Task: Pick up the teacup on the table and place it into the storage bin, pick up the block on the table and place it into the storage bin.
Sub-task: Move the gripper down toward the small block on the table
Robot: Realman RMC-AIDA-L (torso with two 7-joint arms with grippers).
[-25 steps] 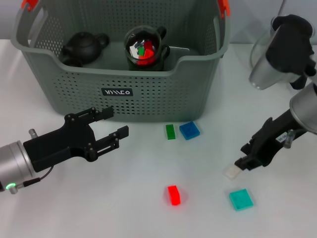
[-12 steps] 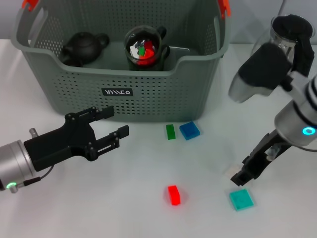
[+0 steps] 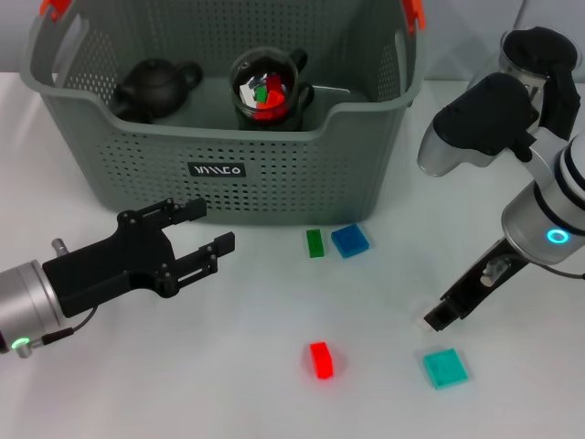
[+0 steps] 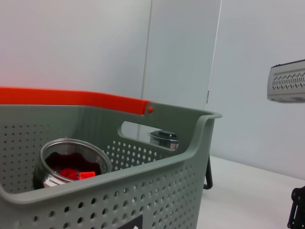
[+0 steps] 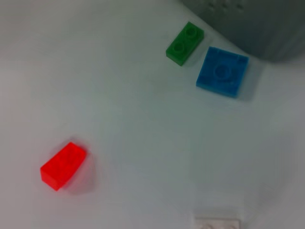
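Teacup (image 3: 269,91) already sits in the storage bin (image 3: 274,178) beside a black teapot (image 3: 151,87), so your blocks are what's left. Your right gripper (image 3: 437,319) is open over a white block (image 5: 217,223) on the table (image 3: 183,384), the teal block (image 3: 445,368) just beside its tips, red (image 3: 320,359), green (image 3: 314,242) and blue (image 3: 349,240) ones farther off. Your left gripper (image 3: 215,233) waits with fingers spread, near the bin's front wall. You have open table between the arms.

Storage bin (image 3: 274,174) matt perforated plastic; red block (image 3: 320,359) translucent, glossy.
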